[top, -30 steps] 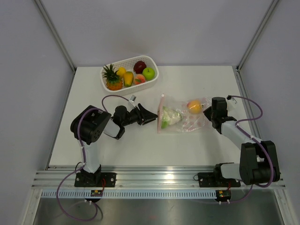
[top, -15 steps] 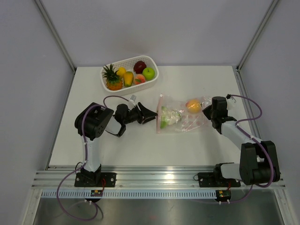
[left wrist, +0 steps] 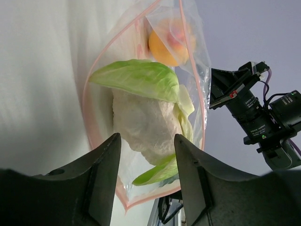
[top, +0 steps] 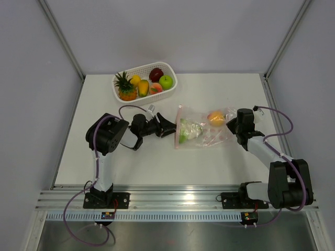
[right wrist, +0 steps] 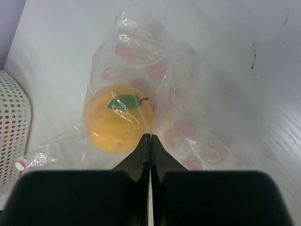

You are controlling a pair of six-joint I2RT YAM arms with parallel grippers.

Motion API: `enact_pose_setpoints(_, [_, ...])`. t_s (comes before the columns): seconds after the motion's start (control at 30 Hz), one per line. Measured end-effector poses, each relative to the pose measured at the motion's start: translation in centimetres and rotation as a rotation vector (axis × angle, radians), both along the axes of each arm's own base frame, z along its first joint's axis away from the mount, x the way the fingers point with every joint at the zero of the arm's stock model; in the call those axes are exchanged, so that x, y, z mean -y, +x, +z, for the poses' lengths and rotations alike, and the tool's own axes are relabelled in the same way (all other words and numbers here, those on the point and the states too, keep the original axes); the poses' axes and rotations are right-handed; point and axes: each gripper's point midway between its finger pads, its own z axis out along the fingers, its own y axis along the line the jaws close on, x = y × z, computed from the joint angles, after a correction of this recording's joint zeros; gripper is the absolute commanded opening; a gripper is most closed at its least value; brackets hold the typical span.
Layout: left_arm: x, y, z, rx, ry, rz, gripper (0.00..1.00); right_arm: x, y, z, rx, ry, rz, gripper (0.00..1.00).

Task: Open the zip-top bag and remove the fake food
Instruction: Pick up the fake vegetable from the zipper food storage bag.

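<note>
Presently, the zip-top bag (top: 204, 137) lies mid-table, its pink zip edge facing the left gripper (top: 170, 128) — jaws parted, empty, just short of the cauliflower (left wrist: 141, 125) inside. Opposite, the right gripper (right wrist: 150, 137) is clenched on bag film beside the peach (right wrist: 117, 117).

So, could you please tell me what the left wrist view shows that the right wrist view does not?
Only the left wrist: the cauliflower inside the zip-top bag, seen between the open left fingers. Only the right wrist: the basket edge. Both: the bag, the peach inside it and the right gripper.
</note>
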Motion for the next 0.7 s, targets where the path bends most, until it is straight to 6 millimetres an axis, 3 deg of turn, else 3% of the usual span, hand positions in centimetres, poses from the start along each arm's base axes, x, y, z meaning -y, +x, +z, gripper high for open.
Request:
enact_pose_setpoints(0.4, [1.5,-1.2,-0.2,0.010,0.022,-0.056,0.63,0.0,-0.3,0.3,0.011,0.002,0.000,0.00])
enact_pose_setpoints(0.7, [2.0,-2.3,1.0,0.045,0.014,-0.081,0.68,-0.4,-0.2,0.4,0.015,0.016,0.019,0.00])
